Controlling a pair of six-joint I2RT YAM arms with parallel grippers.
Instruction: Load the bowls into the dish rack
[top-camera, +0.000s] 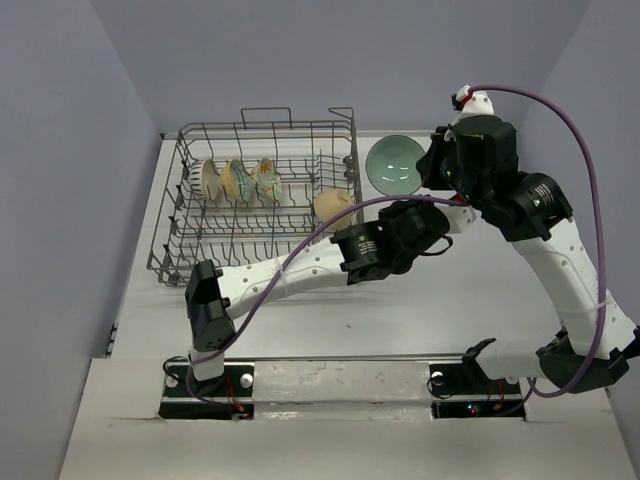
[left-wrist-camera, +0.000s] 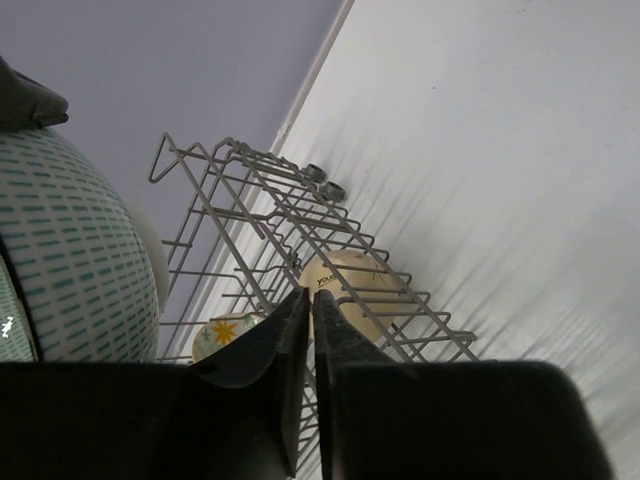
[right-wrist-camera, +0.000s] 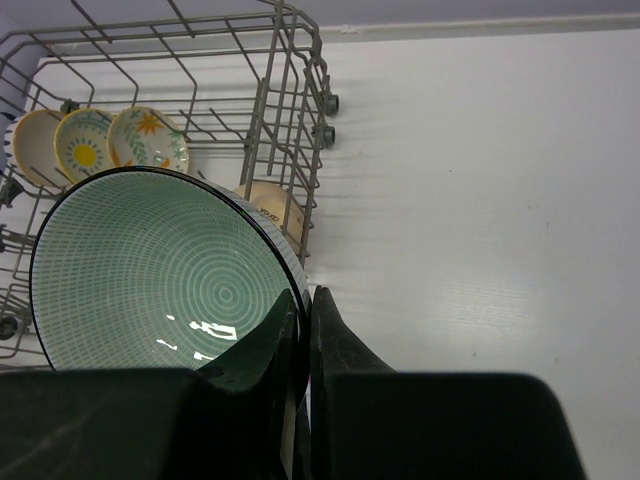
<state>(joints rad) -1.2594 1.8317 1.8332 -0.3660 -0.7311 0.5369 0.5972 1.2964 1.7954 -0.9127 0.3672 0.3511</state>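
Note:
The grey wire dish rack (top-camera: 255, 128) stands at the far left. A white-and-tan bowl (top-camera: 209, 180) and two floral bowls (top-camera: 238, 181) (top-camera: 268, 180) stand on edge in it, and a plain tan bowl (top-camera: 334, 204) sits at its right end. My right gripper (top-camera: 429, 170) is shut on the rim of the pale teal-green bowl (top-camera: 392, 163) and holds it just right of the rack. In the right wrist view the jaws (right-wrist-camera: 303, 296) pinch that bowl's edge (right-wrist-camera: 160, 270). My left gripper (top-camera: 398, 212) is shut and empty below the teal bowl; its wrist view shows the tan bowl (left-wrist-camera: 352, 288) beyond the fingertips (left-wrist-camera: 308, 296).
Bare white table (top-camera: 400, 310) lies to the right of and in front of the rack. Grey walls close in at the back and sides. The left arm stretches across the table in front of the rack. A purple cable (top-camera: 570, 110) loops over the right arm.

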